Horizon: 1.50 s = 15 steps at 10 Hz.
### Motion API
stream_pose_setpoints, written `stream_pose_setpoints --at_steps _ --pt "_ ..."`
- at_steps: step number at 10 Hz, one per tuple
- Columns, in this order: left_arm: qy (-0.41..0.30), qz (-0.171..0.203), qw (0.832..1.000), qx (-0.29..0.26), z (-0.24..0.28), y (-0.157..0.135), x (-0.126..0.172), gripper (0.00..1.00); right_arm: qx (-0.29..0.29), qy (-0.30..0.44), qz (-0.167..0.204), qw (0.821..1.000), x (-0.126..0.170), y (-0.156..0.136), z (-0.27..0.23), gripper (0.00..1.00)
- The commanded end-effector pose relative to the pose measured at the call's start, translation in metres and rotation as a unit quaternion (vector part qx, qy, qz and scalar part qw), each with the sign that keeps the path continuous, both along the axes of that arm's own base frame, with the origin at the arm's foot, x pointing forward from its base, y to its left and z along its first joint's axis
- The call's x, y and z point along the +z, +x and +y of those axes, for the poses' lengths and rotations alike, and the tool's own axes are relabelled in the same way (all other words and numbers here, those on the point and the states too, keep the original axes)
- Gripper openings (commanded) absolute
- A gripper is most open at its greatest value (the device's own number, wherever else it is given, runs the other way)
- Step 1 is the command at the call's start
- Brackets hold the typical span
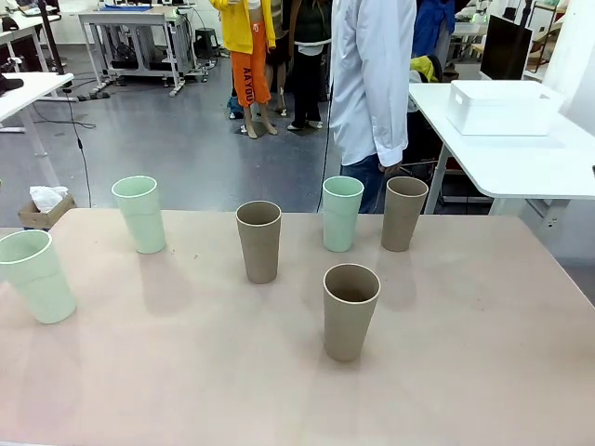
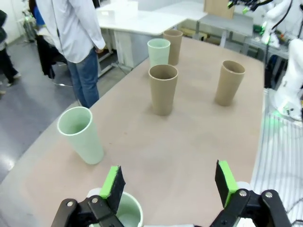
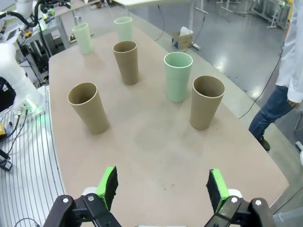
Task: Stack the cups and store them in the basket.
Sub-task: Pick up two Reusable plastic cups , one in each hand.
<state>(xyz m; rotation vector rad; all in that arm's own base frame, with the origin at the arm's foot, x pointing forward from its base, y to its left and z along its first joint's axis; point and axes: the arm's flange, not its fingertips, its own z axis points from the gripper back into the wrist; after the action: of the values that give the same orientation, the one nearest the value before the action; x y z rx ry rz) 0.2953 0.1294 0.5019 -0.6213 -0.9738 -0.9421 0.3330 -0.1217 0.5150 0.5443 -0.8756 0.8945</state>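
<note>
nearest me, a tan cup (image 1: 351, 311) is standing upright, apart from five other cups (image 1: 258, 241) on the table (image 1: 483, 372). both the left gripper (image 2: 168, 182) and right gripper (image 3: 163, 187) are hanging wide open, gripping nothing. the basket (image 1: 502, 107) is sitting on another table (image 1: 539, 167) behind, off to the right.

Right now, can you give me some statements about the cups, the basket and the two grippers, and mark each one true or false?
1. Six cups stand upright on the table. True.
2. Two cups are already stacked. False: every cup stands alone, none inside another.
3. The basket sits on the white table behind, not among the cups. True.
4. The left gripper holds a cup. False: it is open and empty.
5. The right gripper is open. True.
</note>
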Motion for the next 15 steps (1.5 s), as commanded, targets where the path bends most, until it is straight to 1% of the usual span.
stream_pose_setpoints --at_steps 1,15 --pt "-0.012 0.005 1.0 -0.006 -0.0003 -0.0005 -0.0021 1.0 -0.006 0.0 -0.007 1.0 0.0026 -0.0012 -0.0008 1.0" --pt "-0.012 0.005 1.0 -0.006 -0.0003 -0.0005 -0.0021 1.0 -0.006 0.0 -0.007 1.0 0.0026 -0.0012 -0.0008 1.0"
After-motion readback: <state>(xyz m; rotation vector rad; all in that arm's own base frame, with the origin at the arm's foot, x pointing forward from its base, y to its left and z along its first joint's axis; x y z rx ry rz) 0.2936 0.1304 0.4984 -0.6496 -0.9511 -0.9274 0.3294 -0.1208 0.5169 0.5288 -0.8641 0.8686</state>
